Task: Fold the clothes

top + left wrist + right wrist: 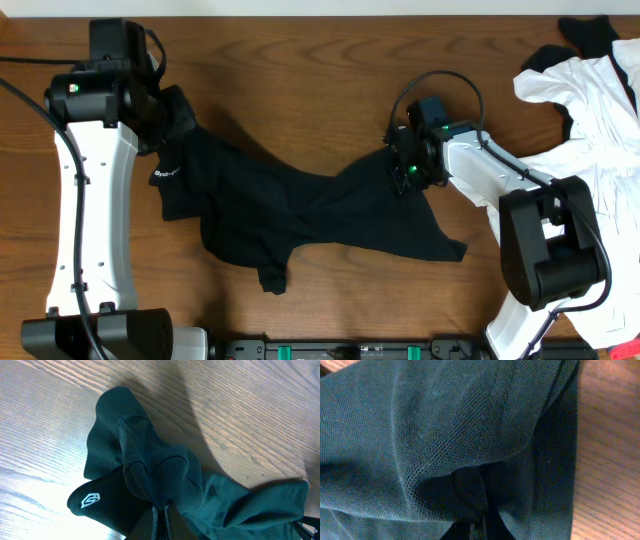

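Note:
A black shirt (290,210) with small white print (164,174) is stretched across the middle of the wooden table between my two grippers. My left gripper (172,108) is shut on its upper left end; in the left wrist view the fabric (155,467) bunches at the closed fingertips (161,510), with a white logo (90,500) beside them. My right gripper (405,172) is shut on the shirt's upper right edge; the right wrist view is filled with black mesh fabric (445,425) pinched at the fingertips (477,527).
A heap of white and black clothes (600,110) lies at the right edge of the table. The right arm's base (439,349) stands at the front right, the left arm's base (95,330) at the front left.

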`<state>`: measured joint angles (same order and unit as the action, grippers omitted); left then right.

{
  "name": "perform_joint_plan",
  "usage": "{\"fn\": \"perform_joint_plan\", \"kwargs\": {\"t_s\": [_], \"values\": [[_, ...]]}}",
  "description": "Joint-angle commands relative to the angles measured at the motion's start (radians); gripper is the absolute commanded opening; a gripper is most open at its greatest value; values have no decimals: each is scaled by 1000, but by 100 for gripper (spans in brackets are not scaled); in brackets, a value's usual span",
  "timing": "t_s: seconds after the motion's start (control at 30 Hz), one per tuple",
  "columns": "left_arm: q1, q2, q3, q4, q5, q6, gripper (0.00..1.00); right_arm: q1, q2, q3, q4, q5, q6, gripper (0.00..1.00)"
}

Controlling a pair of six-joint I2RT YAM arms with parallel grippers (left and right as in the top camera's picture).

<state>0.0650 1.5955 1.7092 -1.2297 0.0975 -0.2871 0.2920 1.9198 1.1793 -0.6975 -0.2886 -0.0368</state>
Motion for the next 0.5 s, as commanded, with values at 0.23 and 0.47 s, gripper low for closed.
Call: {"fn": "perform_joint_plan", "kwargs": {"t_s": [0.23, 0.47], "values": [[-1, -5, -6, -5, -13, 24, 6, 17, -247, 226, -256, -7, 21, 1], [-1, -127, -5, -22, -13, 26, 6, -13, -487, 436, -384, -2, 50, 1]]}}
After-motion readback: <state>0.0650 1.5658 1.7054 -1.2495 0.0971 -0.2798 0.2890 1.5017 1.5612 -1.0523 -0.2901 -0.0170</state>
